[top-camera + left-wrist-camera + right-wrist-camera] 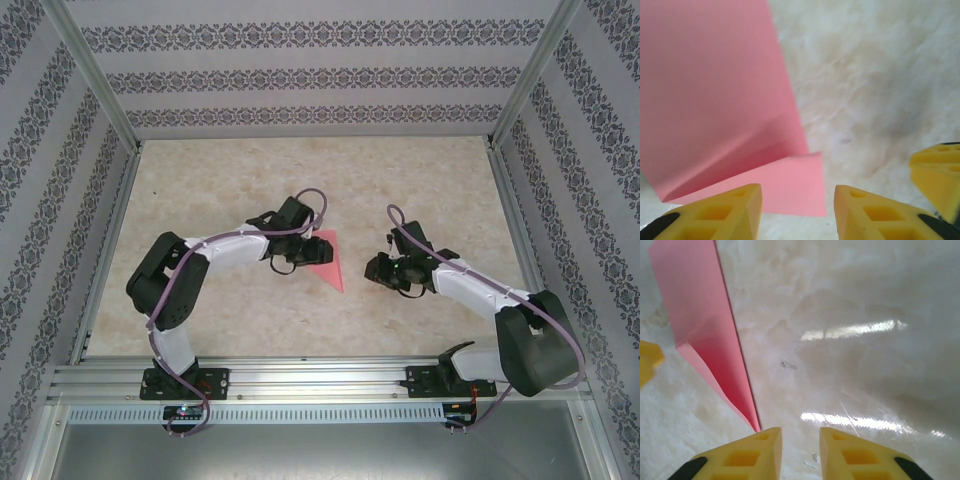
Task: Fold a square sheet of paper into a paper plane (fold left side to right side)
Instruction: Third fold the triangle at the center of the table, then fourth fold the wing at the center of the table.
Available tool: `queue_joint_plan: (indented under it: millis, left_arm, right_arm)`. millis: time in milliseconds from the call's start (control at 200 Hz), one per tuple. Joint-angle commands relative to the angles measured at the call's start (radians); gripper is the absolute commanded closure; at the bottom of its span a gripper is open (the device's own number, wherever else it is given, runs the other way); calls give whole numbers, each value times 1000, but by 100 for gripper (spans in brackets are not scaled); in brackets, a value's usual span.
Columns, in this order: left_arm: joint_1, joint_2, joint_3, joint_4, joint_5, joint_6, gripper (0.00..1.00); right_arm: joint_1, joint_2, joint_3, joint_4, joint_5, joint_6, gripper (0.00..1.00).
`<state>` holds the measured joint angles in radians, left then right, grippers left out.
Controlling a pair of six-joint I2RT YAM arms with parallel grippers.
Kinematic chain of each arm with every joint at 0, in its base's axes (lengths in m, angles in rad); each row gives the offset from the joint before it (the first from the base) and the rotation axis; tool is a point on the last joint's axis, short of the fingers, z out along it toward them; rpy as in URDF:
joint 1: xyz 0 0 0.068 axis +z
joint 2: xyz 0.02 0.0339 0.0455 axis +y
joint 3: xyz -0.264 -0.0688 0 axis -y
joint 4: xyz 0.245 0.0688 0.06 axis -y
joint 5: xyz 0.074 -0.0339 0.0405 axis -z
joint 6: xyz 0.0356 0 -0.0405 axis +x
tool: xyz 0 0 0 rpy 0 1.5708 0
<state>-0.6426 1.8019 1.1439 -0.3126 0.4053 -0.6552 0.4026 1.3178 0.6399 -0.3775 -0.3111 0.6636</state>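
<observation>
Evidently the plane (328,258), at the table's (200,190) middle, is folded to a narrow point, seemingly nearly done; left gripper (797,215) and right gripper (800,455) are spread, pinching nothing.

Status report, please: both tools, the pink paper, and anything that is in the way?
Left tool open, nothing held. Right tool open, nothing held. Folded pink paper lies on table, beneath the left tool. No obstacle seen.
</observation>
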Motion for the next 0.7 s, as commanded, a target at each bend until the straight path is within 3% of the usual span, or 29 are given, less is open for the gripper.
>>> queue_joint_plan:
  millis: [0, 250, 490, 629, 694]
  left_arm:
    - [36, -88, 29, -46, -34, 18, 52]
    - [108, -253, -91, -73, -116, 15, 36]
    - [144, -416, -325, 31, -152, -67, 14]
    - [147, -461, -414, 84, -143, -91, 1]
    - [146, -468, -452, 123, -135, -113, 0]
  right_arm:
    - [-10, -7, 49, -35, 21, -81, 70]
    - [-9, 48, 107, 19, -39, -130, 65]
    - [12, 138, 190, 39, -47, -212, 51]
    - [21, 214, 233, 40, -52, -244, 49]
    - [32, 253, 247, 59, -77, -245, 48]
